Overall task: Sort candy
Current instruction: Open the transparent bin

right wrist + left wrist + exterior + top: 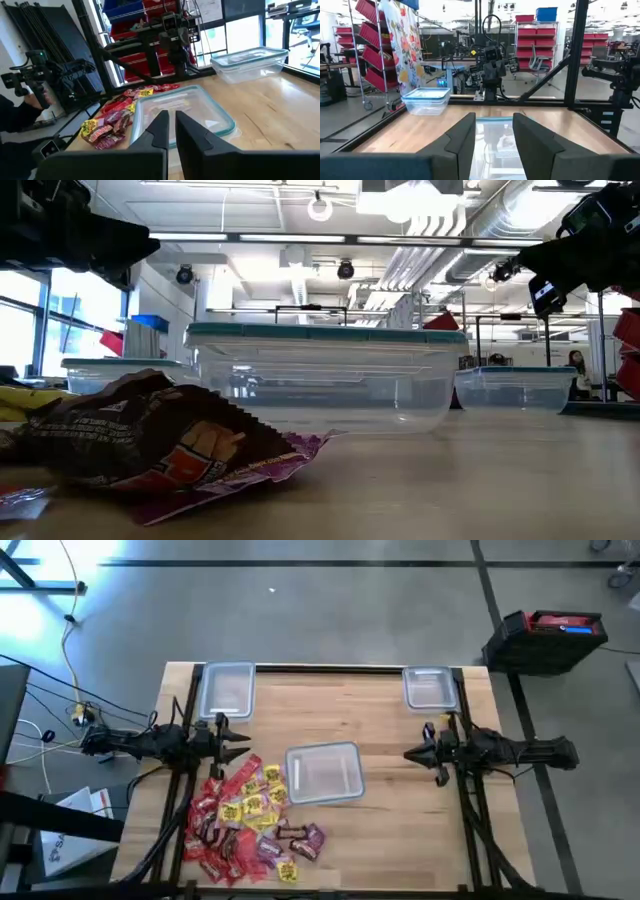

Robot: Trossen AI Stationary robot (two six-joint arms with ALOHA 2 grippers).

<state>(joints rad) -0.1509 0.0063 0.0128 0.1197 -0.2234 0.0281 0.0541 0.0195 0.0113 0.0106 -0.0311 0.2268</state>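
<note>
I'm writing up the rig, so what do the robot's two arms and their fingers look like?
Both arms are dark, nearly black, jointed and slim. The left gripper and right gripper each end in two flat, tapered black fingers. Thin dark cables run along the arms.

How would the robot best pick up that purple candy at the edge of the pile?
Probably from straight above, pinching across the narrow middle of the purple candy. It lies flat on the table at the pile's right edge, bare wood beside it, so the left gripper has room.

Candy (245,820): loose heap of red, yellow, purple-pink and brown wrapped pieces, lying flat at table's front left.
</note>
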